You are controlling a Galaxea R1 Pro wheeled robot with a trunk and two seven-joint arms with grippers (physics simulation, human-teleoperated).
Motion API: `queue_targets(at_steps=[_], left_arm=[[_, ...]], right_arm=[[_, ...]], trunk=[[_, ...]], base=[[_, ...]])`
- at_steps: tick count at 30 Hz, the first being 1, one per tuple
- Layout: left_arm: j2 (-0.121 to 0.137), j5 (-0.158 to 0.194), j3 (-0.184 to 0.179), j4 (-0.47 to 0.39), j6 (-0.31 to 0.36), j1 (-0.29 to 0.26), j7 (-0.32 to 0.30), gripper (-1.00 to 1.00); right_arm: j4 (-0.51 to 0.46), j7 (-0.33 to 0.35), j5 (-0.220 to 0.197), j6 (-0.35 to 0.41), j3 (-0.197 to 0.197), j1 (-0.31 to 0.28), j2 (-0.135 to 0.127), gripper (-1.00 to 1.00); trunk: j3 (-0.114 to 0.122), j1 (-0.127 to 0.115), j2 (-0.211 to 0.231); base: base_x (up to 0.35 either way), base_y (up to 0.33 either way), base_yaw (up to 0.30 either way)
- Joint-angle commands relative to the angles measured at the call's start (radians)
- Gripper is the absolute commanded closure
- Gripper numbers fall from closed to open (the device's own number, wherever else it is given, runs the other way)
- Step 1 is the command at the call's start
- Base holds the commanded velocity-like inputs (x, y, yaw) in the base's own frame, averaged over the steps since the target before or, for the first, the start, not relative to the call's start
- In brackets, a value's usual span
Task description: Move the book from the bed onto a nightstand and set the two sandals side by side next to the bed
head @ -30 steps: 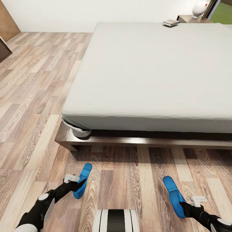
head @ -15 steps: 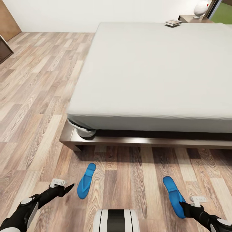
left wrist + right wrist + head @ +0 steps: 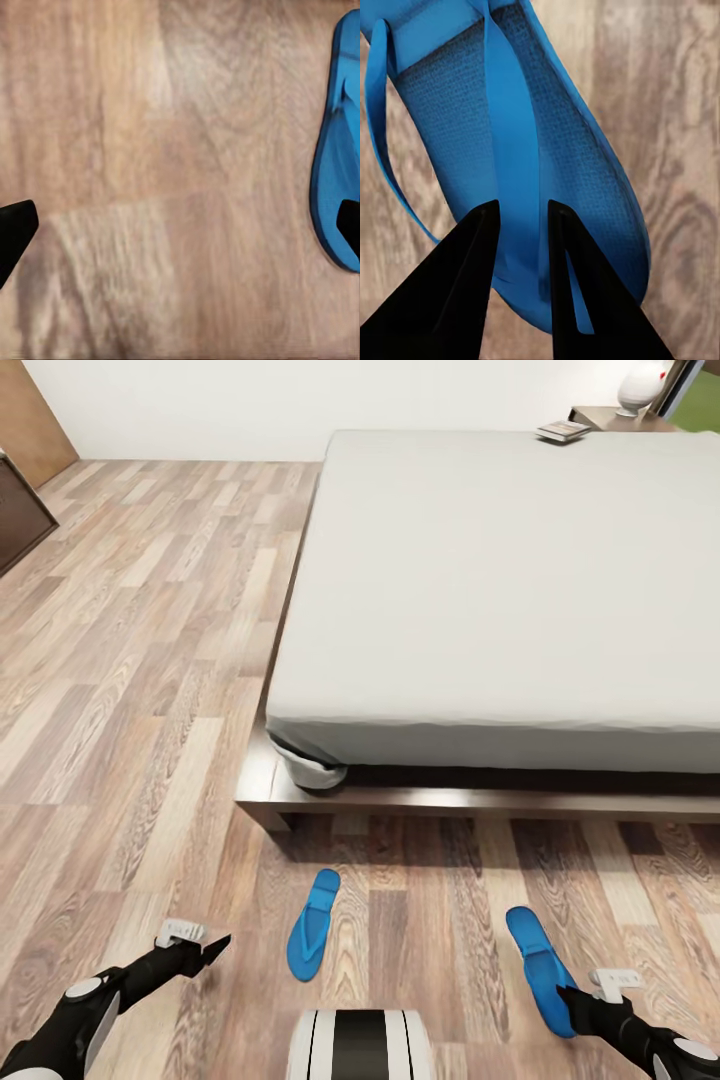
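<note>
My right gripper (image 3: 572, 1000): nearest to me, low on my right, its two dark fingers (image 3: 465, 292) narrowed onto a strap of the right sandal (image 3: 538, 968); it grips that sandal at its near end.
Right sandal: bright blue, its far end toward the bed; I cannot tell whether it touches the floor.
My left gripper (image 3: 218, 945): low on my left, over bare floor (image 3: 130, 690), holding nothing. In my left wrist view the fingertips (image 3: 13, 232) sit at opposite edges, spread wide.
Left sandal (image 3: 313, 924): flat on the wood planks, just beside my left gripper on its inner side, apart from it, heel toward the bed. It lies well apart from the right sandal, both in front of the bed's foot.
Bed (image 3: 520, 590): pale mattress on a dark wooden frame, its near corner just beyond the left sandal.
Book (image 3: 563, 431): small, lying on the mattress at the far edge.
Nightstand (image 3: 607, 417): greyish-brown wood, just beyond the book, with a white rounded object (image 3: 642, 382) on top.
</note>
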Motion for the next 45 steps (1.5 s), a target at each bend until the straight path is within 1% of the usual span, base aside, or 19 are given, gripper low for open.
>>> queue_targets(at_steps=[1,11,20,26,34,39,45], left_arm=[[-0.001,-0.01,0.006,0.004,-0.006,-0.001,-0.004,-1.0],[-0.001,-0.01,0.005,0.009,-0.006,-0.001,-0.004,-1.0],[-0.002,-0.01,0.005,0.03,-0.006,-0.001,-0.003,-1.0],[-0.002,-0.011,0.004,0.031,-0.007,-0.001,-0.003,-1.0],[-0.002,-0.01,0.004,0.031,-0.006,-0.001,-0.001,-1.0],[-0.002,-0.01,0.004,0.031,-0.007,-0.001,-0.002,-1.0],[-0.002,-0.01,0.003,0.031,-0.007,-0.001,-0.001,-1.0]], right_arm=[[-0.002,0.008,-0.005,0.01,-0.004,0.0,0.0,1.0],[-0.002,0.008,-0.007,0.01,-0.004,0.0,0.0,1.0],[-0.002,0.008,-0.007,0.01,-0.004,0.0,0.0,1.0],[-0.002,0.008,-0.007,0.01,-0.004,0.0,0.0,1.0],[-0.002,0.008,-0.007,0.01,-0.004,0.0,0.0,1.0],[-0.002,0.008,-0.007,0.01,-0.003,0.0,0.0,1.0],[-0.002,0.008,-0.007,0.011,-0.004,0.0,0.001,1.0]], trunk=[[-0.001,0.0,0.0],[-0.001,0.0,0.0],[-0.001,0.0,0.0],[-0.001,0.0,0.0],[-0.001,0.0,0.0],[-0.001,0.0,0.0],[-0.001,0.0,0.0]], base=[[0.109,0.315,0.0],[0.169,0.272,0.0],[0.116,0.14,0.0],[-0.031,0.038,0.0],[-0.207,0.201,0.0],[-0.032,0.064,0.0],[-0.002,0.26,0.0]])
